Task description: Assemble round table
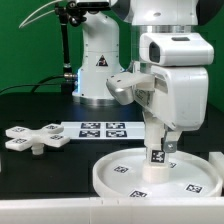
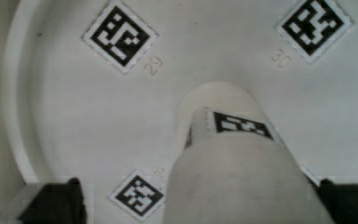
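A dark worktop [image 1: 40,105] runs back to a green wall, with the white robot base standing at the far side. On the exterior view's left lies the cross-shaped piece [image 1: 35,138], flat, 4 blunt arms, loose and well apart from everything else, so it is not yet fitted. Next to its right lies the marker board [image 1: 100,128], a thin flat strip.

Further right and nearer sits the round disc [image 1: 100,180], a wide smooth white plastic plate with a raised rim and small square tags on its floor. The leg [image 1: 155,165] stands upright on it near the middle (a short plain cylinder with 1 visible tag). Whether it is already seated firmly I cannot say.

The tool [image 1: 160,148] hangs straight over the leg with its fingers [image 2: 60,200] on either side. The wrist view leaves it unclear whether they press the leg or stand just off it.

By my reading, 1 joint is under way and the cross piece is left.
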